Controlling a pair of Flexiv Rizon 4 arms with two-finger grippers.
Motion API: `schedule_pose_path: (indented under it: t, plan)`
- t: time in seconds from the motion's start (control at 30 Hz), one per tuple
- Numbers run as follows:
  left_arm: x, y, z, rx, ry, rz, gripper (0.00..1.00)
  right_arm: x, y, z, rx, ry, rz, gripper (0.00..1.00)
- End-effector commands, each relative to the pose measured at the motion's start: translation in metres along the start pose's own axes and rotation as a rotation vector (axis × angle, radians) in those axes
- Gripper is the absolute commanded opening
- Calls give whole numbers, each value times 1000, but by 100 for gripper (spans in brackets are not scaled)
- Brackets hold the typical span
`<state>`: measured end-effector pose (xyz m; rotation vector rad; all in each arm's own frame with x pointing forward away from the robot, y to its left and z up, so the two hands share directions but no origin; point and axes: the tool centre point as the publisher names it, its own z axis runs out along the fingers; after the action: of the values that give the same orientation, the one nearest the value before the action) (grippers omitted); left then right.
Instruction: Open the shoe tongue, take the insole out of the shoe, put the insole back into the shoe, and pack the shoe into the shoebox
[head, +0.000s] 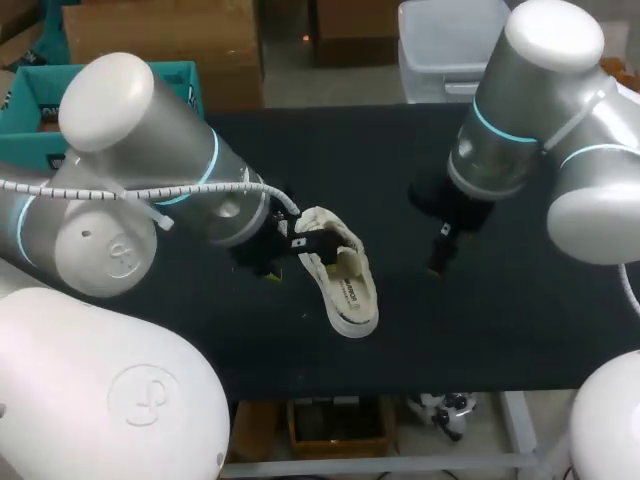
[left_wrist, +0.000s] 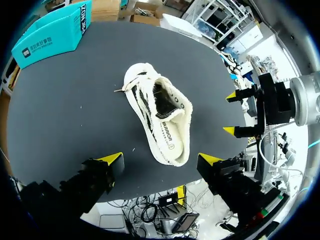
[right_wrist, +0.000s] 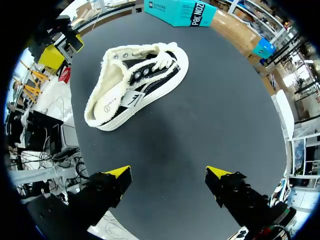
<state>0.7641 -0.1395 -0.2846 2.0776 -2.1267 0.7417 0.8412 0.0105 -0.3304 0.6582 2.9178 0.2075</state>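
Black tabletop (head: 520, 320) bears a cream-and-black canvas shoe (head: 345, 275). Left gripper (left_wrist: 160, 159) at nine o'clock and right gripper (right_wrist: 168, 172) at three both gape empty. Tongue-opening seems next.

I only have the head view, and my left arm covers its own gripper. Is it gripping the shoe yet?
Observer: No. In the left wrist view the left gripper is open. The shoe lies ahead of its spread fingers and neither tip touches it.
Operator: What about the other one?
Observer: The right gripper is open too. Only bare table shows between its fingers, and the shoe is well ahead of it.
Operator: Is the insole inside?
Observer: The right wrist view looks into the opening. A pale lining with a round mark at the heel looks like the insole in place, but I can't be sure.
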Motion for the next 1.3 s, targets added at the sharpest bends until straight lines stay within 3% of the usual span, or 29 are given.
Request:
schedule_pose_path:
  t: [0.03, 0.33, 0.5, 0.63, 0.77, 0.93, 1.17, 1.27, 1.3]
  plan:
    - [10, 3, 28, 47, -166, -45, 100, -16, -15, -3, -6, 51, -94, 100]
    - [7, 5, 47, -7, -200, -106, 100, -38, -27, -2, 68, 93, -254, 100]
    - [8, 1, 61, -25, -234, -131, 100, -50, -36, 0, 43, 83, -309, 100]
    - [6, -7, 67, -36, -239, -150, 91, -52, -38, -1, 43, 61, -353, 100]
    - [3, -16, 75, -45, -246, -163, 72, -57, -40, 1, 54, 54, -382, 100]
    - [0, -25, 83, -47, -257, -172, 65, -64, -44, 2, 54, 46, -411, 100]
    - [-4, -40, 89, -46, -256, -179, 66, -70, -50, 1, 46, 40, -429, 100]
    - [-4, -43, 91, -49, -252, -182, 60, -71, -51, 2, 49, 41, -429, 100]
    - [-4, -45, 91, -50, -251, -185, 50, -71, -51, 2, 49, 41, -430, 100]
